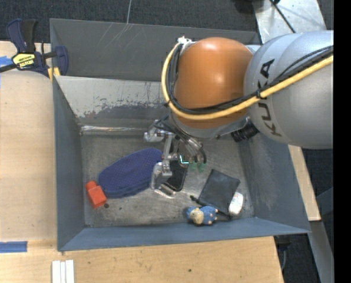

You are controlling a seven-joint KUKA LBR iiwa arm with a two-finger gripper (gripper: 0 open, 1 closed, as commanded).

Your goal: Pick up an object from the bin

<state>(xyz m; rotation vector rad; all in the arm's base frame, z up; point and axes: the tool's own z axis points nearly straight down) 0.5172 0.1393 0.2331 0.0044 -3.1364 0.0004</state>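
The pick is not yet done, by the look of it. The hand (171, 175) is down low near the middle of the bin (69, 158), at the right end of a blue oval pad (128, 173) and right over a small dark thing (176, 180) lying on the floor. Nothing is lifted clear, so closing, raising and carrying out are all left to do.

How far the hand is open, and whether it grips the dark piece or only stands over it, I cannot tell. The arm's orange cover (214, 72) and grey body hide the wrist and much of the bin's far right. What the dark thing is stays unclear.

Apart from these lie an orange block (95, 194), a black flat square (218, 190) and a small blue-and-yellow figure (202, 215).
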